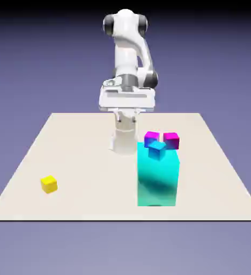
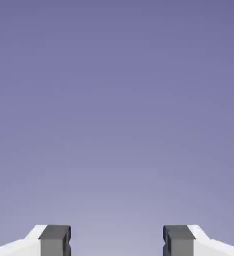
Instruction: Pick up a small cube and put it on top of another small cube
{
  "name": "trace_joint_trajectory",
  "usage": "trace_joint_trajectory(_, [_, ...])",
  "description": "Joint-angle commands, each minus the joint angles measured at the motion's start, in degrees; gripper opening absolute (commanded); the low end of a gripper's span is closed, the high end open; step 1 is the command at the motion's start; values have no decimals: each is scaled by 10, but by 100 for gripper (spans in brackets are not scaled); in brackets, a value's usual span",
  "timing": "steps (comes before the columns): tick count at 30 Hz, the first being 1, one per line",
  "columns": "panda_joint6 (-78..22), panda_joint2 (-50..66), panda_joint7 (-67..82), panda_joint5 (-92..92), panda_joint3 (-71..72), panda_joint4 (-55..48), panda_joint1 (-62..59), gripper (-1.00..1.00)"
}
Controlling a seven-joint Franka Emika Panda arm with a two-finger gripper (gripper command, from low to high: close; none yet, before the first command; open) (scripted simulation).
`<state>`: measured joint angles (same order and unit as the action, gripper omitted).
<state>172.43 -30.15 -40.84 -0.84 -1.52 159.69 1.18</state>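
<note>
A small plain yellow cube lies alone on the beige table, toward the exterior view's left and near the front edge. My gripper hangs close to the robot's base at the far middle of the table, well away from the cube and higher than it. In the hand view the two grey fingertips stand wide apart with only the blue-violet backdrop between them, so the gripper is open and holds nothing. No cube shows in the hand view.
A tall teal block stands right of the table's middle. A blue cube sits at its top. Two magenta cubes show just behind that; I cannot tell whether they rest on the block or behind it.
</note>
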Motion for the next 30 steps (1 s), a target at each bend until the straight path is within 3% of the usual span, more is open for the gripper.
trace_joint_trajectory(1, [-13, 21, 13, -7, -13, -11, 4, 0])
trace_joint_trajectory(30, [-393, 623, 402, -208, -379, -327, 123, 0])
